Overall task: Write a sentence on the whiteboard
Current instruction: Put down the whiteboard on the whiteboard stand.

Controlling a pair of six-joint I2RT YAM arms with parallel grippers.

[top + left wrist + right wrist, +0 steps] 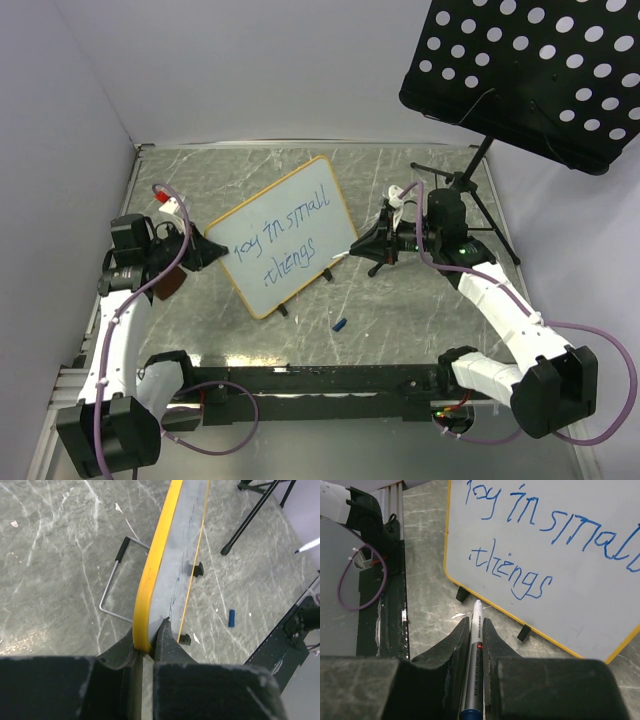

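Note:
The whiteboard (285, 236) stands tilted on two black clip feet in mid-table, with a tan-orange frame. The sentence (280, 235) in blue marker reads roughly "joy in small things" in two lines; it also shows in the right wrist view (530, 545). My left gripper (205, 250) is shut on the board's left edge, the yellow frame (150, 580) pinched between its jaws. My right gripper (368, 247) is shut on a white marker (476, 645) with a blue end. The marker's tip (478, 603) is off the board, just below its lower edge.
A black perforated music stand (530, 70) stands at the back right, its tripod legs (470, 190) beside my right arm. A small blue marker cap (339, 324) lies on the table in front of the board. A bent wire board support (112, 585) sits behind it.

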